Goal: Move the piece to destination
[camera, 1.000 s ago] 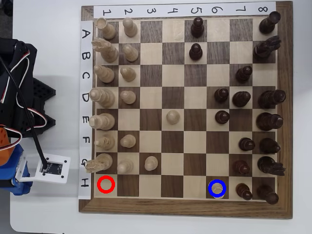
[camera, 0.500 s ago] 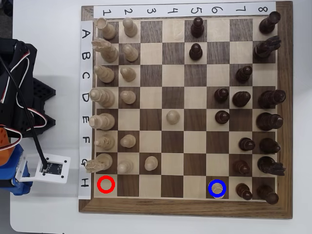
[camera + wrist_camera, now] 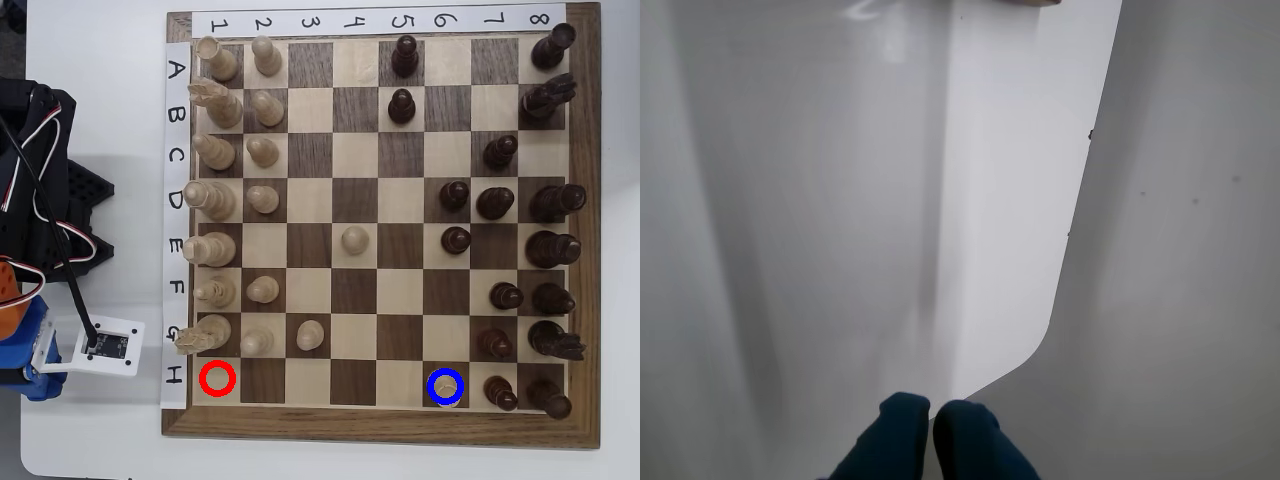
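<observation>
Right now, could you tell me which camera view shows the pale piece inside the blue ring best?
The overhead view: the piece sits inside the blue ring near the board's bottom edge. The wrist view shows only white surface and the shut gripper, no piece.

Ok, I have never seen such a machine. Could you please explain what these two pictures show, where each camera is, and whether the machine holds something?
The machine is a small robot arm with a two-finger gripper, standing on a white table.

One picture is taken from above. It shows a wooden chess board with pale pieces near the arm and dark pieces on the far side. A red ring marks an empty square. A blue ring marks a dark square, and a small pale piece stands inside that ring.

The other picture comes from a camera on the arm's wrist. It sees only white surfaces and, at the bottom edge, the gripper with its two dark blue fingertips close together. Nothing is held between them.
</observation>
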